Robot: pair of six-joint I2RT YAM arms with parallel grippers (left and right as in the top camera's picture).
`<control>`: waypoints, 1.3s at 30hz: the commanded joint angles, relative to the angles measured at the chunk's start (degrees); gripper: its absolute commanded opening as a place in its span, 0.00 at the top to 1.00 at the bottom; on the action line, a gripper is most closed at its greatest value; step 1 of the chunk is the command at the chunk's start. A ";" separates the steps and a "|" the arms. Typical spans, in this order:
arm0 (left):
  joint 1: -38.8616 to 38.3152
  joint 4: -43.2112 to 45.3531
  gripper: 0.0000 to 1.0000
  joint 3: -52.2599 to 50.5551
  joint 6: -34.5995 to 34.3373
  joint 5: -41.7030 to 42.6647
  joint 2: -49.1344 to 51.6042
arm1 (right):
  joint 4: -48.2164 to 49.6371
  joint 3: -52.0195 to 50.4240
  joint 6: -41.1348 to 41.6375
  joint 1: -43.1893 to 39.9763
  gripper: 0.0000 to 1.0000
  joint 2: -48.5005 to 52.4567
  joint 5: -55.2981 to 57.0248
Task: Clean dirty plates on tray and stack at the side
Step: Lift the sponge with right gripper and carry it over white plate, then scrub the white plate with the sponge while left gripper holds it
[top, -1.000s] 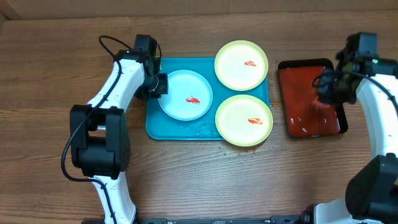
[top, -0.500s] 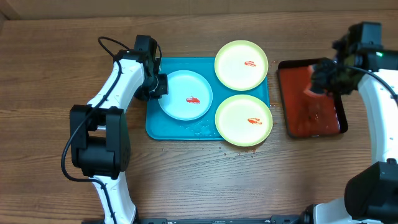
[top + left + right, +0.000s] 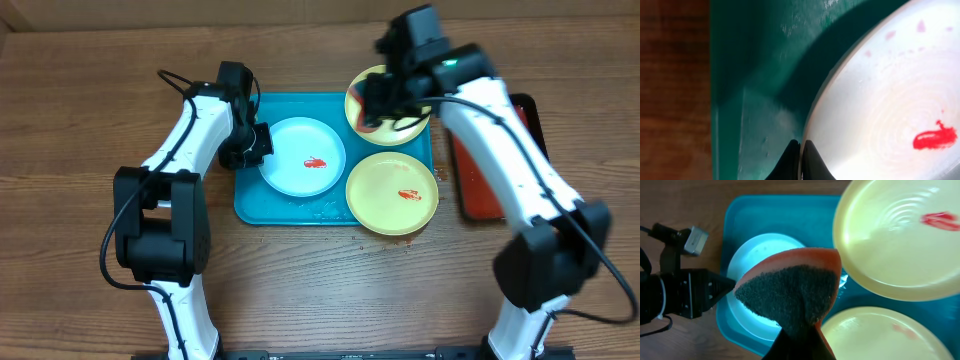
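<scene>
Pinching the left rim of the pale plate [image 3: 300,155], the left jaws are pressed together on its edge; the left wrist view shows the two tips meeting there, one on each face of the rim. That plate lies in the left half of the tray [image 3: 250,205], the teal one resting on the worktop [image 3: 80,220], and its red smear [image 3: 934,138] is unwiped at centre.

Further right, the right jaws are clamped on the tail of a sponge [image 3: 790,287], orange on the back with a dark scrubbing face. It hangs above the tray, near the gap between the pale plate and the far yellow-green plate [image 3: 395,90], and appears to touch nothing. The near yellow-green plate [image 3: 392,193] lies just in front, overhanging the tray's right corner. Both show their red marks. At the far right, a dark red tray [image 3: 480,195] is partly hidden behind the right arm [image 3: 500,130].

By my reading, wiping has not yet begun and nothing is stacked: this looks like the approach to the first plate, the held one. The next move calls for carrying the sponge left and down until its dark face sits flat on the smear, then rubbing while the left grip steadies the plate.
</scene>
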 commanded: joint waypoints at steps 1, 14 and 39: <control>-0.33 3.15 0.96 -3.30 -1.51 -0.52 2.40 | 1.64 1.40 3.45 2.12 0.96 4.26 -0.17; -0.33 10.38 0.96 -7.61 0.24 -0.70 3.06 | 5.05 1.38 3.67 5.51 0.96 17.46 -0.15; -0.37 9.75 0.96 -7.61 0.42 -0.46 3.06 | 12.50 1.36 10.93 14.67 0.96 27.54 -6.60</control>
